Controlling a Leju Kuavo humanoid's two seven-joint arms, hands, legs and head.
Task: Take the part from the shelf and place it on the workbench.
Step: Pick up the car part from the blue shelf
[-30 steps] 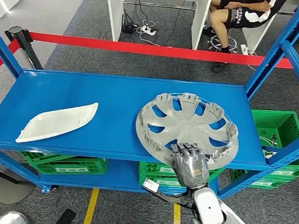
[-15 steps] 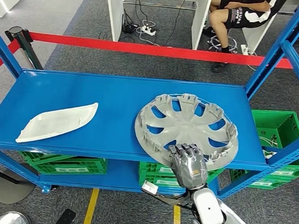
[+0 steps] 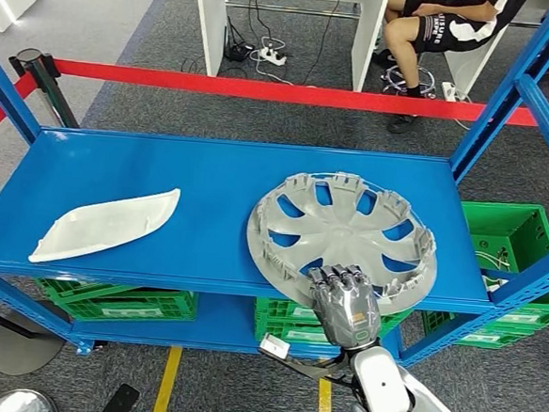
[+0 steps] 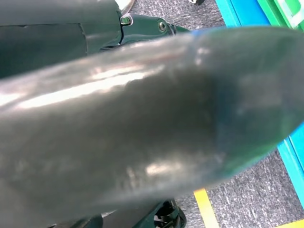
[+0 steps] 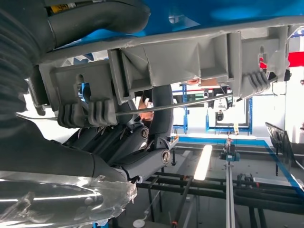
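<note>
Fingertips of the right hand (image 3: 344, 305) are hidden over the near rim of the grey wheel cover (image 3: 342, 235), which it grips at the blue shelf's (image 3: 209, 178) front edge. Left of the hand lies a white panel (image 3: 105, 223); beyond, red tape (image 3: 280, 91) and grey carpet.

Hubcap (image 3: 343, 232) on shelf (image 3: 214, 211), right of panel (image 3: 105, 223).

The grey plastic wheel cover's ribbed rim (image 5: 172, 61) lies against the blue metal shelf (image 5: 222, 10), with the right hand's dark fingers (image 5: 107, 137) curled around it (thumb opposite).
</note>
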